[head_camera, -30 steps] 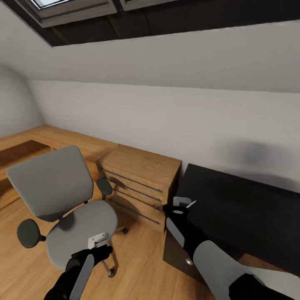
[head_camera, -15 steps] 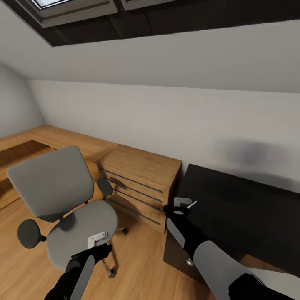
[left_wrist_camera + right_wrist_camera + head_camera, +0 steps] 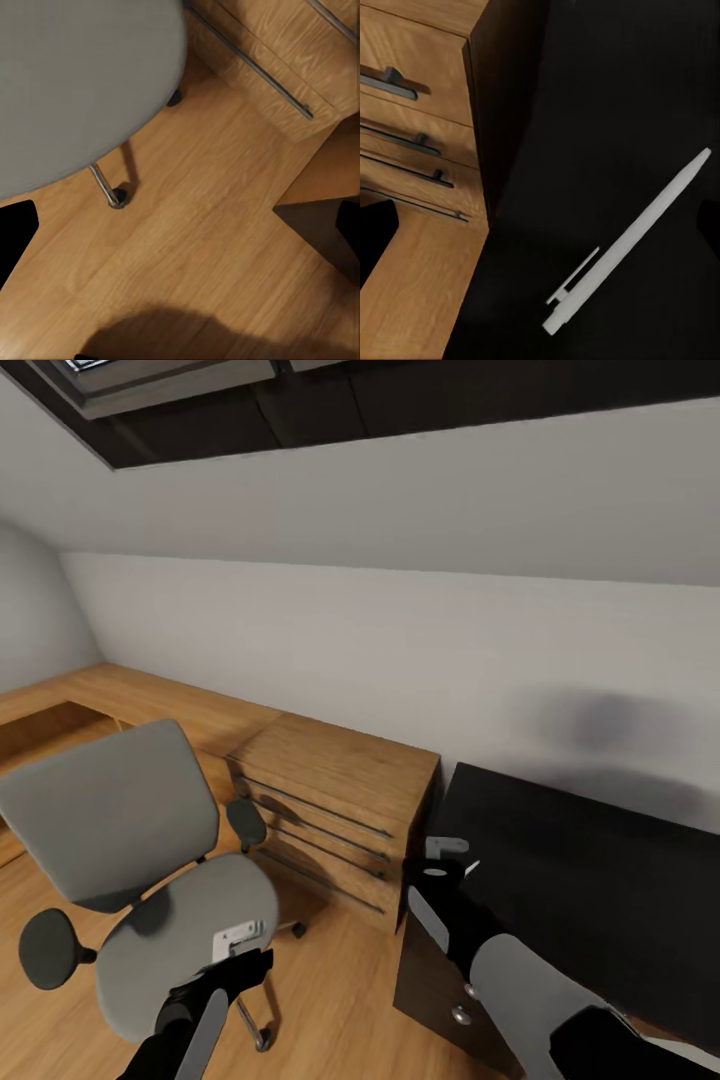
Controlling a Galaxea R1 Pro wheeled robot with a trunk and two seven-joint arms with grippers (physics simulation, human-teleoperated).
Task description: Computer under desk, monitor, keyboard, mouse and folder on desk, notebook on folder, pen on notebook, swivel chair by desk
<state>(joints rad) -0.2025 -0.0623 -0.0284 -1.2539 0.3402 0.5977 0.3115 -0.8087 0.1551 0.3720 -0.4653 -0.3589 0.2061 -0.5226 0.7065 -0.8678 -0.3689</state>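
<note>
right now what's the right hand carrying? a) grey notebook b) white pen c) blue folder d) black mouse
none of them, it's empty: the pen, a thin white stick with a clip, shows close before the right wrist camera on the black desk, and its tip pokes out at the right hand.

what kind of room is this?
Likely a home office corner in an attic-style room: a grey swivel chair on wood flooring, a light wooden dresser against a sloped white wall, and a glossy black desk beside it. A white pen shows on the desk.
</note>
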